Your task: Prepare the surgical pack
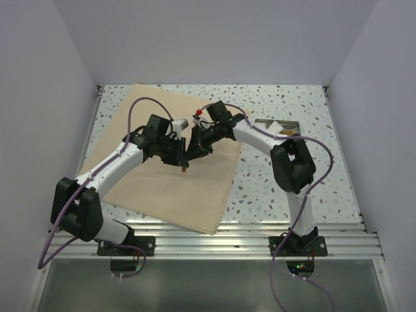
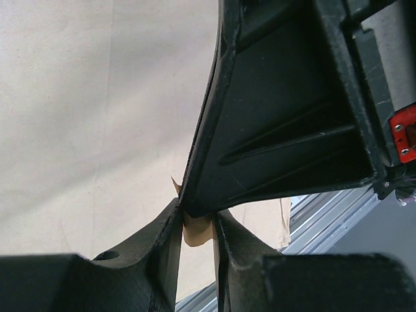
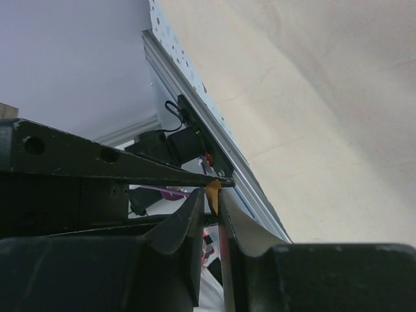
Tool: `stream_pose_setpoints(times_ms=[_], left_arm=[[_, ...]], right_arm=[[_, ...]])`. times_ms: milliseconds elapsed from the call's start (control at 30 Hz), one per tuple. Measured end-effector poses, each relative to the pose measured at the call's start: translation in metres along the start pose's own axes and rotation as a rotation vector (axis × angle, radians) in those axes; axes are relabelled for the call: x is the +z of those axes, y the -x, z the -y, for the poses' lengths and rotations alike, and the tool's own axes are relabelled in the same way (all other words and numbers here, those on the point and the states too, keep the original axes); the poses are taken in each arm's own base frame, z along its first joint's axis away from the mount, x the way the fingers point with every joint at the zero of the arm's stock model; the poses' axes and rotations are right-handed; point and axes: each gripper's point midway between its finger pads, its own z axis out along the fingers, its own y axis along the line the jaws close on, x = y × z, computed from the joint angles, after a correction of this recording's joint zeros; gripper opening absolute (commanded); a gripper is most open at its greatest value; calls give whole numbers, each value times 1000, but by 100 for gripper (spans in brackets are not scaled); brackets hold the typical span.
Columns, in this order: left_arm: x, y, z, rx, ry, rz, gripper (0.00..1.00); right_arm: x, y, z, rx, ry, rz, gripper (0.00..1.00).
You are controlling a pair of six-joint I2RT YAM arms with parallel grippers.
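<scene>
Tan cloth (image 1: 195, 192) lies spread flat on the speckled table (image 1: 286, 188). Over its middle the two claws meet tip to tip, clear of the cloth. The left claw (image 2: 198, 221) is narrowed onto a small tan piece (image 2: 197, 235), pinched between its fingers. The right claw (image 3: 212, 195), jaws nearly together, grips that same piece at its tips. A grey tray (image 1: 291, 122) sits just past the cloth's right edge.

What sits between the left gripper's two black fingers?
A small tan strip, held by the left gripper above the large tan-beige fabric sheet; the left wrist view shows it.
</scene>
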Motion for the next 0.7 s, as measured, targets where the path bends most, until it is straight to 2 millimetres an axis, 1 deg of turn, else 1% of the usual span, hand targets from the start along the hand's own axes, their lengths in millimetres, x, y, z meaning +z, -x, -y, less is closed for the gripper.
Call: stream_pose_setpoints(times_ms=[33, 133, 233, 267, 367, 467, 500, 567, 600, 667, 700], left_arm=[[0, 0, 0, 0, -1, 0, 28], [0, -1, 1, 0, -3, -3, 28], [0, -1, 1, 0, -3, -5, 33], [0, -1, 1, 0, -3, -4, 43], [0, 0, 0, 3, 3, 2, 64], [-1, 3, -3, -5, 17, 16, 70], [-3, 6, -6, -11, 24, 28, 71], [-10, 13, -14, -36, 40, 61, 72], [-15, 19, -21, -54, 54, 88, 72], [-26, 30, -36, -96, 85, 139, 71], [-31, 35, -44, -110, 106, 165, 71]], right_arm=[[1, -1, 1, 1, -1, -2, 12], [2, -4, 6, 6, -8, -11, 1], [3, -6, 8, 7, -11, -14, 0], [3, -6, 8, 7, -12, -14, 0], [4, -7, 11, 10, -19, -16, 0], [2, -2, 18, 20, -43, 6, 0], [0, 2, 22, 23, -54, 21, 0], [-7, 13, 33, 37, -82, 65, 0], [-15, 21, 42, 49, -100, 103, 0], [-39, 41, 70, 91, -149, 204, 0], [-57, 53, 86, 121, -176, 266, 0]])
